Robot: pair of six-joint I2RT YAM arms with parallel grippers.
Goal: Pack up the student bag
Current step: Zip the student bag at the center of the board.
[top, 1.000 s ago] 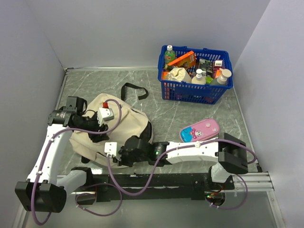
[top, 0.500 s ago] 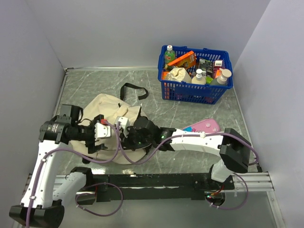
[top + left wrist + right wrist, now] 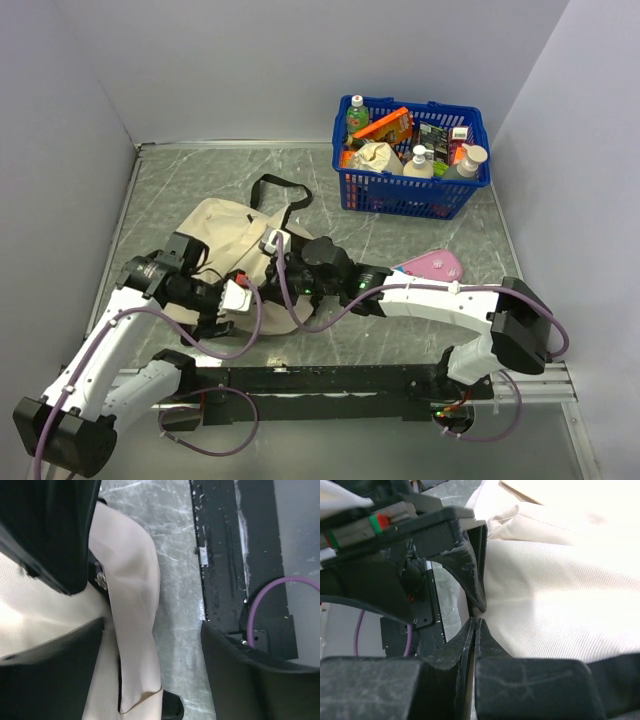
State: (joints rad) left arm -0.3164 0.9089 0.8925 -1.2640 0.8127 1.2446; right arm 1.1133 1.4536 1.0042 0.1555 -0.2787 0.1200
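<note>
Beside the student bag (image 3: 225, 225), the right arm (image 3: 440, 297) overlaps a pencil case (image 3: 437, 265).

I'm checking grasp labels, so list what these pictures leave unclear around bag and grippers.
Top view: arms cover the near half of the student bag.
Right wrist: the right gripper is shut at the fabric; its fingers hide any pinch.
Left wrist: the left gripper shows as dark blurs; frame edges crop the bag.

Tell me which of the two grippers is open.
The left gripper: its jaws stand wide apart, student bag fabric between them; the right gripper has its jaws pressed shut.
</note>
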